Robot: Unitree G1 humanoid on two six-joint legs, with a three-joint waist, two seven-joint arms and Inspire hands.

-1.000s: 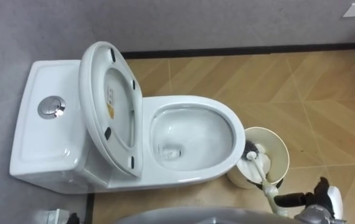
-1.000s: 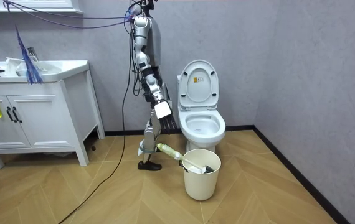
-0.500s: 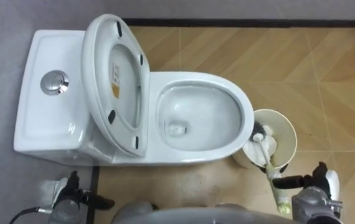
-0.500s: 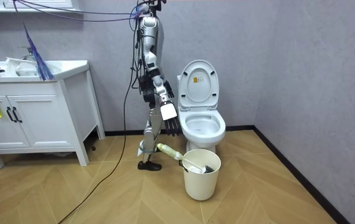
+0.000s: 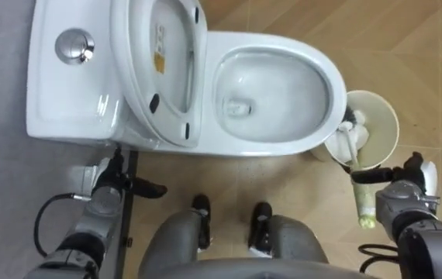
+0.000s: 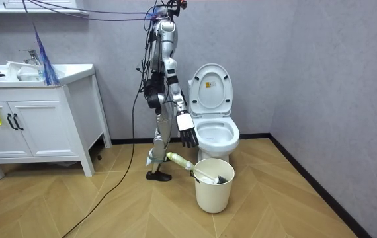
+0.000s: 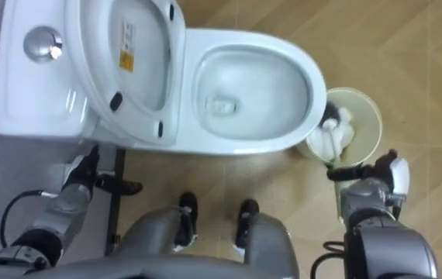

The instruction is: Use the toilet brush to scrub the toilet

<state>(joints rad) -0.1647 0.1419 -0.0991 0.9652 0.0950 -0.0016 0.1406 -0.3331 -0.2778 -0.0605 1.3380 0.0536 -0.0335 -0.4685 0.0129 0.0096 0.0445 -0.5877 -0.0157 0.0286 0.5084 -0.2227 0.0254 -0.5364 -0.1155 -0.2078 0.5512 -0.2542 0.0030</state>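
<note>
Okay, my right hand (image 5: 407, 198) hangs loose, fingers straight, holding nothing. The brush (image 5: 363, 200) sits head-down in the bucket (image 5: 395, 136) just ahead of it, its long handle leaning back toward this hand. My left hand (image 5: 112, 186), fingers straight too, is far off.

Torso: swung toward the toilet (image 6: 213, 99). My right hand (image 6: 187, 135): lowered beside the bowl (image 6: 217, 137), fingers (image 6: 189, 141) hanging loose. Head camera: tipped downward (my left hand (image 5: 108, 191) now in sight).
</note>
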